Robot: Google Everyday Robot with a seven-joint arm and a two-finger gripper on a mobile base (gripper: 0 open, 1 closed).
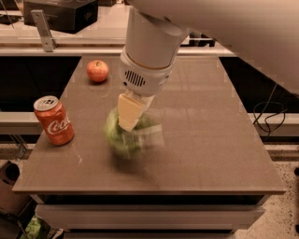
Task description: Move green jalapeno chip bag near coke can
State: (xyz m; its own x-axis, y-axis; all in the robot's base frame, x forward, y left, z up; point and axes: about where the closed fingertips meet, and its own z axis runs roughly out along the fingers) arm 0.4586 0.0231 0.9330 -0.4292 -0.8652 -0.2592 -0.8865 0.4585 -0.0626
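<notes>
Nearest us ran the front edge of the table [149,190], with something green [35,228] on the floor under its left corner that we could not identify. A little further in, left of the table's middle, we saw the bag [122,139] as a blurred green shape with a shadow on the tabletop just beneath it. The gripper [127,127] was opening above it and letting it go, one cream finger [130,109] lying across the front of the bag. Left of the bag, near the table's left edge, the can [53,120] stood upright, apart from the bag with bare tabletop between them. Further back on the left sat an apple [97,71], beside the white arm [149,51] that rose from the gripper and hid part of the far tabletop. Off the right side hung a dark cable [268,119], and beyond the table a black box [60,14] rested on a shelf.
</notes>
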